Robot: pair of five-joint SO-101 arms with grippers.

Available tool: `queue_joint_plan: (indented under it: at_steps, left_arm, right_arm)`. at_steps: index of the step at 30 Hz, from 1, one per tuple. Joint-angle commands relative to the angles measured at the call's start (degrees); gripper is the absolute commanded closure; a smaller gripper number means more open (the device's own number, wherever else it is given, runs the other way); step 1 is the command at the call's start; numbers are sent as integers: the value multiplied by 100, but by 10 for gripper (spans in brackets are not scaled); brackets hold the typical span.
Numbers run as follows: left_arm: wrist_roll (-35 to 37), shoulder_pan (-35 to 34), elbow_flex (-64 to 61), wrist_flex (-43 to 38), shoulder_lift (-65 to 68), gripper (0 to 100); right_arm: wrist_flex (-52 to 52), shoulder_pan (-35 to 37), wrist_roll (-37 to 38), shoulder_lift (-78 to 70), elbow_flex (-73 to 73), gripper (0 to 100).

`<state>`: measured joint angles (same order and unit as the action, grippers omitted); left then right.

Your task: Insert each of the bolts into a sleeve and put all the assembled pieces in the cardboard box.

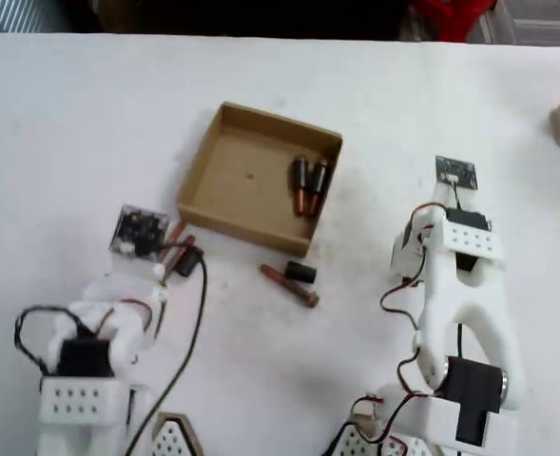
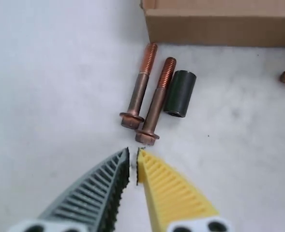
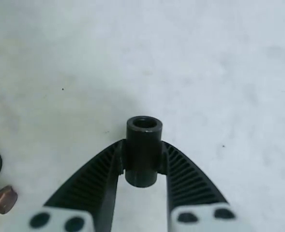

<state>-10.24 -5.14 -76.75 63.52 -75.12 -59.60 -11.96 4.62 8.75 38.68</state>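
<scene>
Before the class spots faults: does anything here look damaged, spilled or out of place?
Nothing stands out. Two assembled pieces lie inside the cardboard box; three loose bolts and two sleeves lie undamaged on the table beside it, and the right gripper holds another sleeve between its fingers.

A shallow, open-topped brown cardboard box (image 1: 237, 180) sits askew at mid-table; inside, by its right wall, two copper bolts fitted in black sleeves (image 1: 299, 185) lie side by side; just near its near-left corner lie two bare copper flanged bolts (image 2: 138, 89), almost parallel, a short black cylindrical sleeve (image 2: 179, 93) beside them; near the near-right corner another copper bolt (image 1: 291, 286) lies flat by a second black sleeve (image 1: 300, 272); a third black sleeve (image 3: 143, 150) is clamped bore-up in the right gripper (image 3: 142, 145).
</scene>
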Motion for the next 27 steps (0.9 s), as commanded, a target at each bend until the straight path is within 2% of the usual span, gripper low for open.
queue_joint_plan:
  at_steps: [1,4,8,11,16,20,22,27]
  left_arm:
    - [-53,558,1486,26,2580,936]
    - [-220,919,1969,-9,3714,937]
    - [-1266,1147,2409,18,4426,939]
    - [-1793,1297,2637,-26,4637,939]
    - [-1275,1859,3349,325,4919,936]
    - [-1248,2545,4193,642,5613,936]
    - [-1635,2862,4501,642,6009,936]
    - [-3138,3741,4615,501,6642,936]
  right_arm:
    - [66,-127,70,233,-18,982]
    - [163,-136,79,233,105,982]
    - [321,-180,281,233,167,982]
    - [347,-189,316,233,167,982]
    - [347,-189,343,233,167,982]
    - [347,-189,343,233,167,982]
    - [356,-198,343,233,167,982]
    - [470,-330,343,233,202,982]
